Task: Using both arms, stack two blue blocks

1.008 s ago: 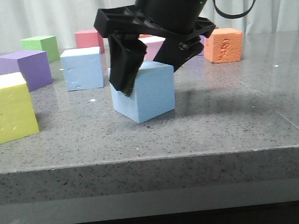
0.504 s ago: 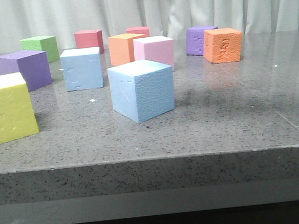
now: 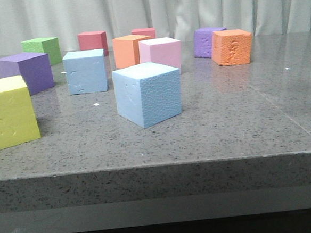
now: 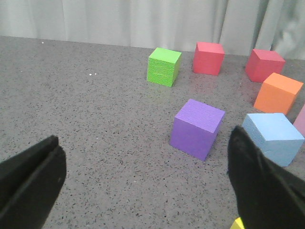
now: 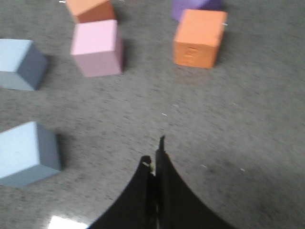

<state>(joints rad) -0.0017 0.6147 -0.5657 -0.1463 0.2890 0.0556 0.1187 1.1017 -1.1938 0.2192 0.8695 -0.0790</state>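
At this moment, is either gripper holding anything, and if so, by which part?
Nothing is held. The left gripper is open over bare table; the right gripper is shut on nothing, with both light blue foam cubes resting apart.

Front view: low, near bench [image 3: 210,139] height, facing forward across the top toward a pale curtain [image 3: 206,6]; the pebbled blue block [image 3: 147,94] sits close to the lens. Left wrist view: raised, angled obliquely down and forward, left pincer [image 4: 143,179] framing the lower edge, curtain at the far side. Right wrist view: high, looking steeply down, blurred, right pincer [image 5: 153,167] at the lower edge. Shared ground: the smoother blue block [image 3: 86,71] [image 4: 273,138] [image 5: 19,64] appears in all three views; the purple cube [image 3: 25,72] [image 4: 196,128] in front and left wrist views.
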